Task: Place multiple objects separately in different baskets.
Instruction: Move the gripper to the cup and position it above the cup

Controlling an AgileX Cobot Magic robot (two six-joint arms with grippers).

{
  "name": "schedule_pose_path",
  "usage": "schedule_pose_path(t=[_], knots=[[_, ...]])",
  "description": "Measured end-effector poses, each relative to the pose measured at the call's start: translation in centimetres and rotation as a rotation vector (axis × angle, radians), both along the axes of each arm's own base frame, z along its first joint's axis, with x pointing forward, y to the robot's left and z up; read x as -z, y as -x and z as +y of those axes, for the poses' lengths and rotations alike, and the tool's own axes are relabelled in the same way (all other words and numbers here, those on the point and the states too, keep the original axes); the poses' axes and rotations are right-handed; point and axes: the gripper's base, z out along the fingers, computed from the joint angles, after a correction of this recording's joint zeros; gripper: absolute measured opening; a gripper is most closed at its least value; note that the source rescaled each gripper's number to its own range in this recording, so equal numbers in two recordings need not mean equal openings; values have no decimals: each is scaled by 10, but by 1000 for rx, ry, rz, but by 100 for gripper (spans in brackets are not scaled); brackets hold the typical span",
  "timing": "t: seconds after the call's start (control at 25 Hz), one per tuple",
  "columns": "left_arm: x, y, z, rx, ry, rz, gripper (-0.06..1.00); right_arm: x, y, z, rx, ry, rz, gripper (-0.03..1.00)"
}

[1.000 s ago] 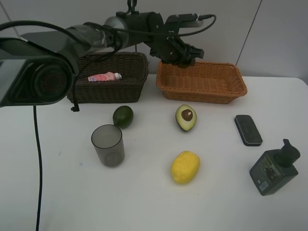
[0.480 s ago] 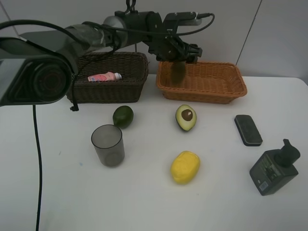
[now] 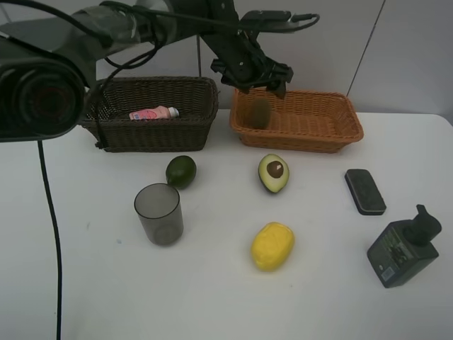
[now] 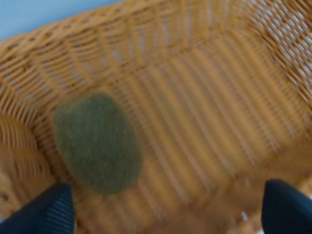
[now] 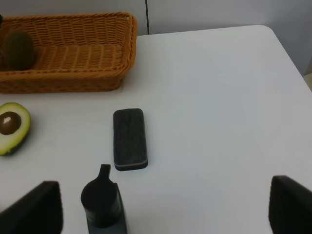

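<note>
The brown kiwi (image 3: 260, 112) (image 4: 97, 141) lies free in the left end of the orange-tan basket (image 3: 297, 136) (image 4: 204, 122). Just above it hangs my left gripper (image 3: 258, 78) (image 4: 168, 214), open and holding nothing. A pink bottle (image 3: 153, 112) rests in the dark brown basket (image 3: 156, 136). On the table lie the green round fruit (image 3: 180, 171), grey cup (image 3: 158, 213), halved avocado (image 3: 273, 173), lemon (image 3: 272, 246), black case (image 3: 364, 190) (image 5: 129, 138) and pump bottle (image 3: 405, 248) (image 5: 103, 202). My right gripper (image 5: 163, 209) is open short of the pump bottle; the exterior view does not show it.
Both baskets stand side by side at the back of the white table (image 3: 212, 297). The left arm's cable (image 3: 53, 234) hangs down the left side. The table's right edge (image 5: 292, 63) runs well away from the case and pump bottle.
My left gripper opened and let go of the kiwi, which dropped into the orange-tan basket. The left arm then lifted slightly. Nothing else moved.
</note>
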Motion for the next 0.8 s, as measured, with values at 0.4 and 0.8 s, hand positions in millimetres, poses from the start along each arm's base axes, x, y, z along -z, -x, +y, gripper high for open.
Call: schedule_pose_path(t=[0.4, 0.8], knots=[[-47, 38, 28, 21, -205, 238, 100, 0, 0, 0, 0, 0, 0, 100], [-104, 106, 60, 8, -198, 295, 100, 0, 0, 0, 0, 0, 0, 100]])
